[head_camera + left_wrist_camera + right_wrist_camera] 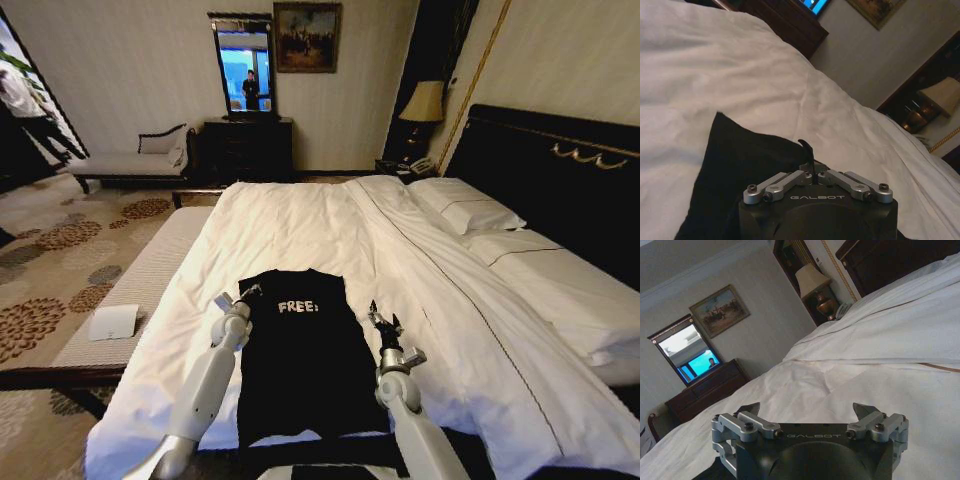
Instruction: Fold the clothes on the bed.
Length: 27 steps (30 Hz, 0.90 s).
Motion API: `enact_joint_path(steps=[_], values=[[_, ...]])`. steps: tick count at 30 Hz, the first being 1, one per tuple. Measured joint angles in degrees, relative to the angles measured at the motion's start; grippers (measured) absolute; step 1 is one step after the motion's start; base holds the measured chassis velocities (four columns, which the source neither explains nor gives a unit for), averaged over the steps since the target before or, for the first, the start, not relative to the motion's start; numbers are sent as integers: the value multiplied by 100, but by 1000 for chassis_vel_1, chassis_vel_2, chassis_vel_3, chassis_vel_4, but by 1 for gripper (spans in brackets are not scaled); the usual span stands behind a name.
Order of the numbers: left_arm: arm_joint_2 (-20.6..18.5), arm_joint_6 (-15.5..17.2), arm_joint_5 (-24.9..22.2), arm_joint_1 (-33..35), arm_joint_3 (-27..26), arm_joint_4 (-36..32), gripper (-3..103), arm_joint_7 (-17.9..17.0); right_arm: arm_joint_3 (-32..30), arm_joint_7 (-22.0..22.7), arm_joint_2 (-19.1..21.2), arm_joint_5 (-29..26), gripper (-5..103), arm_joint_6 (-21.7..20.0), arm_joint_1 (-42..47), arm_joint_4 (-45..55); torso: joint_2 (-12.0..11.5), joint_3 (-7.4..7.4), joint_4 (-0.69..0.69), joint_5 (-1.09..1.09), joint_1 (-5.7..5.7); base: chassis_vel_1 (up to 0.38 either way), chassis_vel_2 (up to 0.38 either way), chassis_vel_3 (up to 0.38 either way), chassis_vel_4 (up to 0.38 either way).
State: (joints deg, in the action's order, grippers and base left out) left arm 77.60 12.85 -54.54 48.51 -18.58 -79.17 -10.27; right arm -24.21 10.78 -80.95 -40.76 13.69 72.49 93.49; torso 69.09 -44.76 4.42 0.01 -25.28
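While the black T-shirt (300, 350) lies flat on the bed (300, 225), the left gripper (247, 294) pinches its edge and the right gripper (383, 322) waits beside it, fingers wide apart.

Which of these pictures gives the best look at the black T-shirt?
The head view: the whole black T-shirt lies flat on the bed, lettering readable. The left wrist view shows one dark corner; the right wrist view just a sliver.
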Motion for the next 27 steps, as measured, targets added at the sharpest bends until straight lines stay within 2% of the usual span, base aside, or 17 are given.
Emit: enact_joint_path(steps=[10, 12, 15, 18, 19, 22, 24, 27], values=[[-96, 70, 84, 138, 220, -56, 0, 64, 3, -2, -19, 81, 100, 19, 22, -11, 1, 0, -1, -1, 0, 0, 0, 0, 0], [-131, 101, 165, 267, 258, -170, 9, 140, -8, -1, -9, 81, 100, 21, 36, 1, 0, 0, 0, -1, 0, 0, 0, 0, 0], [-146, 109, 222, 432, 219, -314, 15, 173, -20, -2, 1, 82, 100, 24, 59, 29, 1, 0, 0, -1, 0, 0, 0, 0, 0], [-185, 69, 288, 713, 48, -548, 30, 176, -38, -2, 16, 82, 100, 31, 108, 71, 1, 1, 0, -1, 1, 0, 0, 0, 0], [-185, 69, 288, 713, 48, -548, 30, 176, -38, -2, 16, 82, 100, 31, 108, 71, 1, 1, 0, -1, 1, 0, 0, 0, 0], [-236, 20, 236, 1091, -209, -899, 47, 133, -46, -2, 30, 81, 100, 39, 147, 120, 1, 1, -1, -1, 0, 0, 0, 0, 0], [-263, 16, 217, 1235, -285, -1020, 47, 117, -47, -1, 33, 80, 100, 40, 159, 140, 0, 0, -1, -1, 0, 0, 0, 0, 0], [-342, 14, 320, 1663, -426, -1329, 63, 100, -37, -1, 39, 79, 100, 41, 205, 200, 1, 1, -1, -1, 0, 0, 0, 0, 0]])
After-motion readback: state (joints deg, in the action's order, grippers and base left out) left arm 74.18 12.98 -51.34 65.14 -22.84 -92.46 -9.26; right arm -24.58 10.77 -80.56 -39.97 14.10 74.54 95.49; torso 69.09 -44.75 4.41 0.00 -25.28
